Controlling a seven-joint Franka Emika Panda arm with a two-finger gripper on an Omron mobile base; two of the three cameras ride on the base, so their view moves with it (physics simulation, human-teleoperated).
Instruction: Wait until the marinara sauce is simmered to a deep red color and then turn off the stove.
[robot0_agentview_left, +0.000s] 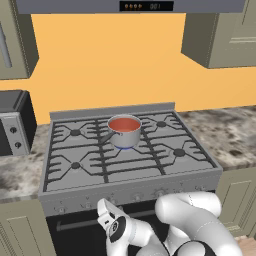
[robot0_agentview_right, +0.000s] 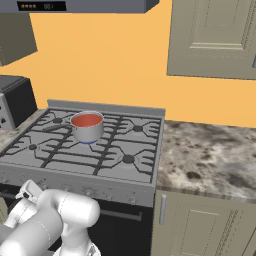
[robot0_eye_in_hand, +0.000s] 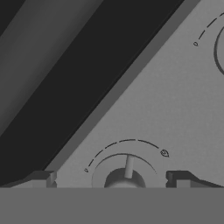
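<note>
I'm working in a home kitchen: a grey gas stove (robot0_agentview_left: 131, 165) with black grates sits between speckled stone counters (robot0_agentview_right: 210, 155). Beige panelled cabinets (robot0_agentview_right: 215, 37) hang on an orange wall (robot0_agentview_left: 110, 60), with a range hood (robot0_agentview_left: 130, 6) overhead and a saucepan (robot0_agentview_left: 124, 131) on a burner.

Smooth orange-red marinara sauce (robot0_agentview_left: 123, 124) fills a small shiny steel saucepan (robot0_agentview_left: 125, 136), upright on the centre burner with its handle pointing left and a blue flame beneath. The wide grey steel gas stove (robot0_agentview_left: 165, 172) has black grates and small front knobs (robot0_eye_in_hand: 124, 178).
</note>
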